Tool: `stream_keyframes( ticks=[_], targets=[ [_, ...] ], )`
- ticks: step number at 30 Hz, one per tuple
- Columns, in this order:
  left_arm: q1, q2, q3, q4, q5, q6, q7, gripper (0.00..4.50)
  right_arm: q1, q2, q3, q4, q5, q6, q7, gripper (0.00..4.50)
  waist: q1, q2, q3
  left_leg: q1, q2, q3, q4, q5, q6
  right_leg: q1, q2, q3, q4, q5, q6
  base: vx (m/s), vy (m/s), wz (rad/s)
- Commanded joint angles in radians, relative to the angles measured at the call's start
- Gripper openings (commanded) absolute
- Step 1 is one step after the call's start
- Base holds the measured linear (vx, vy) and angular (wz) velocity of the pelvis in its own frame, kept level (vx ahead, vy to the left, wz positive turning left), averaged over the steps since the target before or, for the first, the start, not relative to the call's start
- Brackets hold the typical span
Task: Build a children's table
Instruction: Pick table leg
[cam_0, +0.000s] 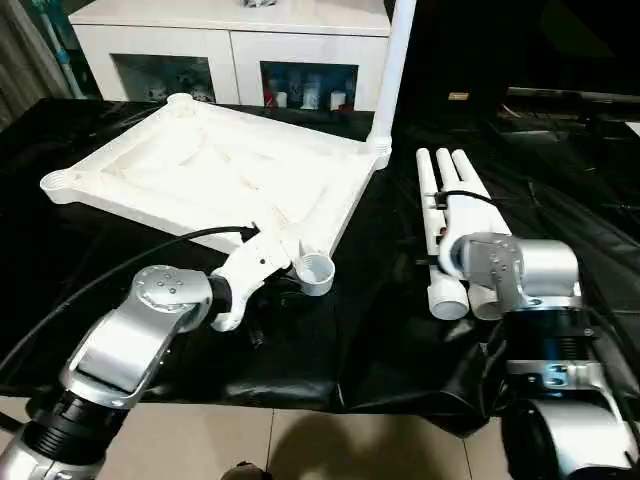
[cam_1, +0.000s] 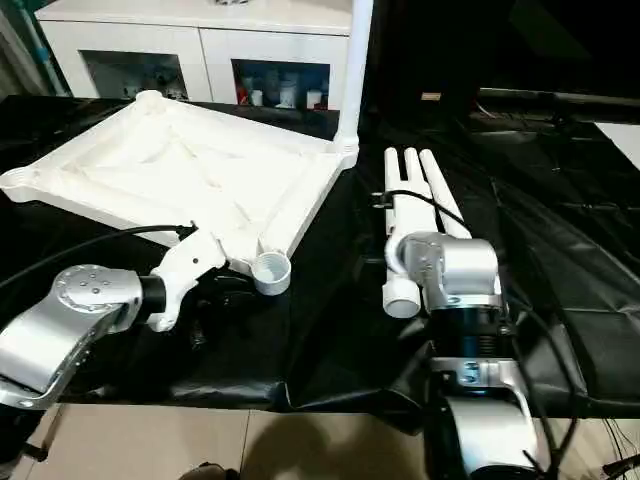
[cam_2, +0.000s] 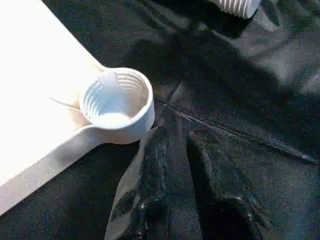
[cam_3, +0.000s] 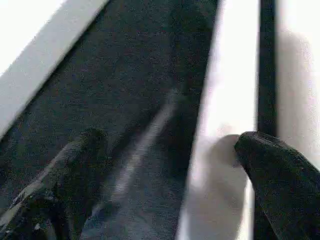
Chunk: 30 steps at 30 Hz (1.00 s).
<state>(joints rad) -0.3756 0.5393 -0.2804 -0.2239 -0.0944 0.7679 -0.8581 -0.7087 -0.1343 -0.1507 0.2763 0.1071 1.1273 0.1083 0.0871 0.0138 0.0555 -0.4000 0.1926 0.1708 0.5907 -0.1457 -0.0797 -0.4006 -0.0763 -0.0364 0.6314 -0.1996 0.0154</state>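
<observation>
- No brand name or readable writing is seen on any part.
- The white tabletop (cam_0: 215, 175) is laid ribbed side up on the black sheet (cam_0: 400, 330), toward its left; one leg (cam_0: 392, 70) is stood upright in the far right corner socket.
- Three loose legs (cam_0: 450, 215) are laid side by side just right of the tabletop.
- The left gripper (cam_2: 177, 150), fingers nearly together and empty, is held beside the threaded near corner socket (cam_2: 117, 105).
- The right gripper (cam_3: 170, 165), fingers spread wide, is set over the loose legs.

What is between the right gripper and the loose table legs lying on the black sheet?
Nothing visible. The right gripper hangs open directly over the loose legs, one finger already against a leg, bare black sheet beside it.
</observation>
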Motion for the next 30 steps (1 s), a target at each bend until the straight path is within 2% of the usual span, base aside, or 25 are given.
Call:
stream_keyframes(
  ticks=[1, 8, 13, 18, 30],
  targets=[
    [-0.012, 0.006, -0.009, -0.022, -0.008, 0.008, -0.001, 0.89, -0.016, 0.0, 0.005, -0.032, 0.016, -0.011, 0.006, 4.45, -0.002, 0.012, -0.077, 0.034, 0.016, -0.003, -0.066, -0.195, -0.074, 0.04, -0.037, 0.029, -0.061, -0.054, -0.162, 0.0, 0.0, 0.0],
    [-0.013, 0.009, -0.012, -0.027, -0.01, 0.011, 0.001, 0.89, -0.018, -0.002, -0.016, -0.01, -0.013, -0.058, -0.051, 4.45, -0.001, 0.014, -0.077, 0.034, 0.015, -0.002, -0.065, -0.187, -0.081, 0.04, -0.037, 0.029, -0.06, -0.046, -0.164, 0.0, 0.0, 0.0],
    [-0.014, 0.01, -0.013, -0.026, -0.012, 0.01, 0.0, 0.89, 0.005, -0.007, 0.017, 0.03, -0.028, -0.026, -0.039, 4.45, -0.002, 0.011, -0.078, 0.032, 0.013, -0.003, -0.064, -0.183, -0.079, 0.043, -0.037, 0.029, -0.059, -0.041, -0.163, 0.0, 0.0, 0.0],
    [-0.014, 0.009, -0.013, -0.029, -0.016, 0.012, 0.0, 0.89, 0.013, 0.008, 0.027, 0.006, -0.007, -0.005, -0.023, 4.45, -0.002, 0.012, -0.078, 0.032, 0.014, -0.003, -0.064, -0.176, -0.073, 0.044, -0.037, 0.029, -0.058, -0.032, -0.167, 0.0, 0.0, 0.0],
    [-0.013, 0.016, -0.011, -0.033, -0.022, 0.011, 0.001, 0.89, -0.028, 0.026, 0.022, -0.037, 0.019, -0.053, -0.003, 4.45, -0.002, 0.01, -0.079, 0.033, 0.016, -0.003, -0.063, -0.172, -0.07, 0.043, -0.037, 0.029, -0.057, -0.027, -0.166, 0.0, 0.0, 0.0]
  ],
)
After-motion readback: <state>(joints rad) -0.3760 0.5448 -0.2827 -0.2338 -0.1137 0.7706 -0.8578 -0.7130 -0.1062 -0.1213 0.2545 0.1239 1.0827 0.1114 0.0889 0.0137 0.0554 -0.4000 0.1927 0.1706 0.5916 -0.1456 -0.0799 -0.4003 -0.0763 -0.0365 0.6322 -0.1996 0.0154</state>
